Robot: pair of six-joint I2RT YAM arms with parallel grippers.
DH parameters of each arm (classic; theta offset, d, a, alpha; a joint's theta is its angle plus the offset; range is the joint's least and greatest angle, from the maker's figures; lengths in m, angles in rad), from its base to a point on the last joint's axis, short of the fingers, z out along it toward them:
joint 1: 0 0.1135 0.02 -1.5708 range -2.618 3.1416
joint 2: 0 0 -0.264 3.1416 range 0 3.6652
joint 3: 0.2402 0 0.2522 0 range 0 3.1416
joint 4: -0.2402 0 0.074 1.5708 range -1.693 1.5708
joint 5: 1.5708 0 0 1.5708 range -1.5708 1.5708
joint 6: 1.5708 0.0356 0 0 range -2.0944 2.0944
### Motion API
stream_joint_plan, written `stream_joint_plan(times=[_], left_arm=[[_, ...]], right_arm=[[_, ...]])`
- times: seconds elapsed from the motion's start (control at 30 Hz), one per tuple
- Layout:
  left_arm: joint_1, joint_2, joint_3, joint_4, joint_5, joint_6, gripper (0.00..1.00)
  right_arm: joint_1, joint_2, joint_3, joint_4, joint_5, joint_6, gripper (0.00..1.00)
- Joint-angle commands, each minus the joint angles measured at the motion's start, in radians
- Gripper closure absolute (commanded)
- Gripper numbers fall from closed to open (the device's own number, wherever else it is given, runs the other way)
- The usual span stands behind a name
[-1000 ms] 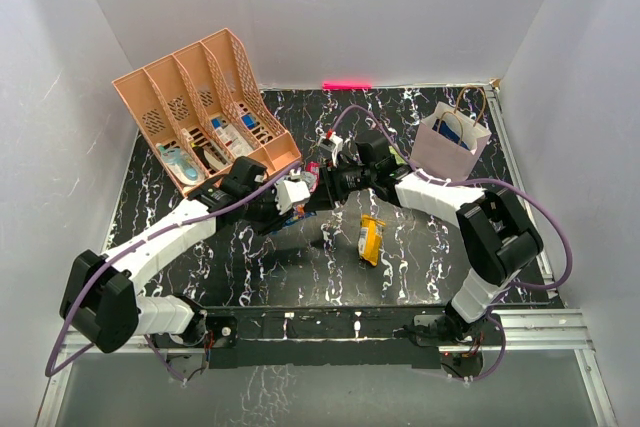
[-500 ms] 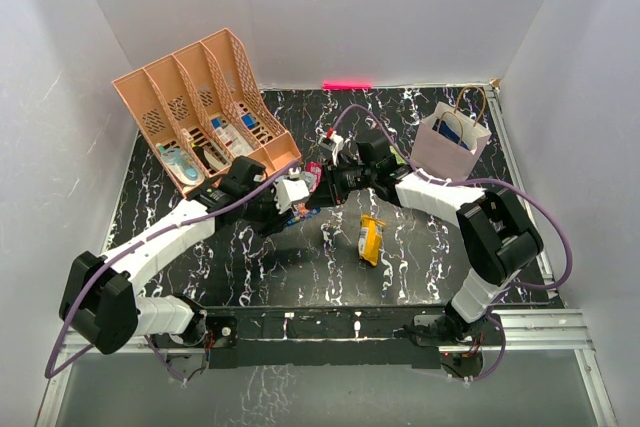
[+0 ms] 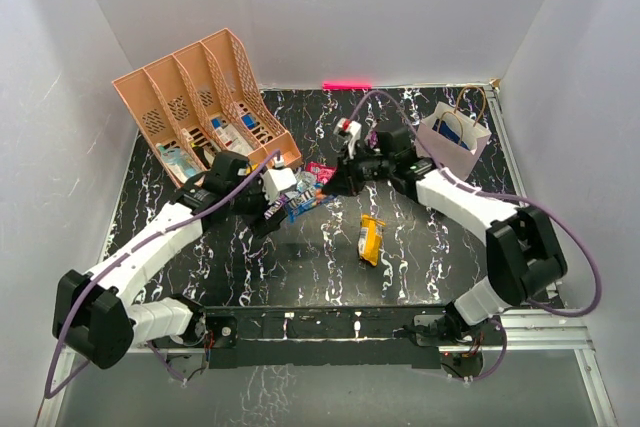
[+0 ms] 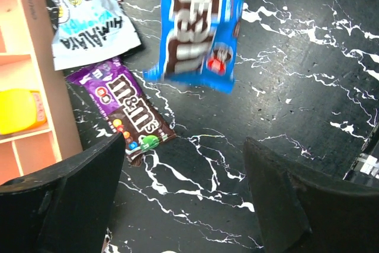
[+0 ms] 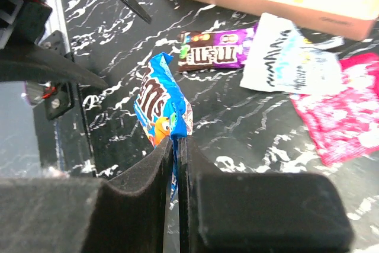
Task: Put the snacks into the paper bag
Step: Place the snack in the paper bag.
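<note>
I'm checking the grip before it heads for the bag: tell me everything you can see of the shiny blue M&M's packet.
The shiny blue M&M's packet is a glossy film wrapper, bright blue with white lettering on a brown panel and small red and orange figures, apparently sealed, slightly crumpled. The right gripper is shut on one end of it, so it appears to hang clear of the black marbled table. Nothing else touches it; it is blurred in the left wrist view.

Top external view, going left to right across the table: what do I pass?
peach organiser → blue M&M's packet → yellow snack → paper bag
</note>
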Motion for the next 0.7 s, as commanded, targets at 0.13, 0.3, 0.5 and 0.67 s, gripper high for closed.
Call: stream_joint_plan(times=[0.13, 0.3, 0.5, 0.67], left_arm=[[0.111, -0.084, 0.070, -0.008, -0.009, -0.063, 0.14], [0.148, -0.099, 0.075, 0.007, -0.079, -0.095, 0.02], [0.160, -0.086, 0.081, 0.009, -0.105, -0.093, 0.02], [0.159, -0.073, 0.081, 0.013, -0.114, -0.077, 0.02]], right_arm=[[-0.155, -0.209, 0.111, -0.198, 0.028, -0.249, 0.92], [-0.238, -0.311, 0.253, -0.388, 0.167, -0.366, 0.92], [-0.330, -0.386, 0.426, -0.503, 0.405, -0.410, 0.92], [-0.380, -0.401, 0.557, -0.569, 0.553, -0.432, 0.92]])
